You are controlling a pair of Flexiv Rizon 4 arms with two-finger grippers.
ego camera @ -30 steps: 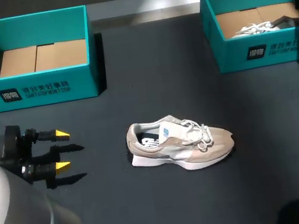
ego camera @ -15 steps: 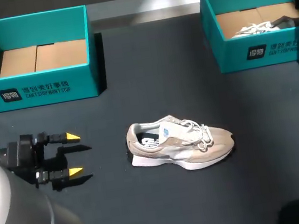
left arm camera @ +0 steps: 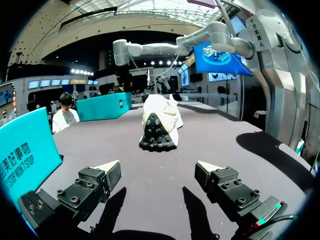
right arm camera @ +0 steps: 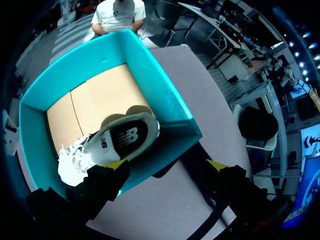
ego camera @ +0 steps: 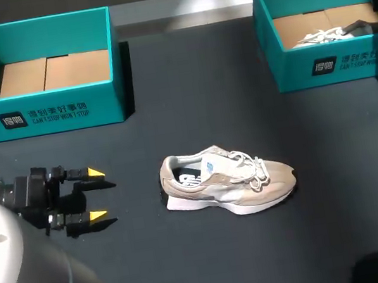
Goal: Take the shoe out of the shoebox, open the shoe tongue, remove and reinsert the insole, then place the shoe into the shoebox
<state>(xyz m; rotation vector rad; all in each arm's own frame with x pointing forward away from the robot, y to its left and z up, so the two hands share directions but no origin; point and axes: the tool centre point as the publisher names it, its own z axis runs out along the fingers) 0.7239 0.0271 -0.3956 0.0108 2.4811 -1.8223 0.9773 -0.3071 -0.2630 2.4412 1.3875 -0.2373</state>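
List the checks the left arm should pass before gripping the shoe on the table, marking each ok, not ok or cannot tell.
1. The shoe lies on the table, outside any box: ok.
2. The left gripper is open: ok.
3. The heel faces the left gripper, in line between its fingers: ok.
4. Fingers around the heel: not ok, a gap separates them.
5. The right gripper is out of the way: ok, open above the right shoebox, which holds a second shoe.
6. The tongue is opened: cannot tell.

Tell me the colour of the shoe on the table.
The shoe is beige and pale grey; head view shows it best.
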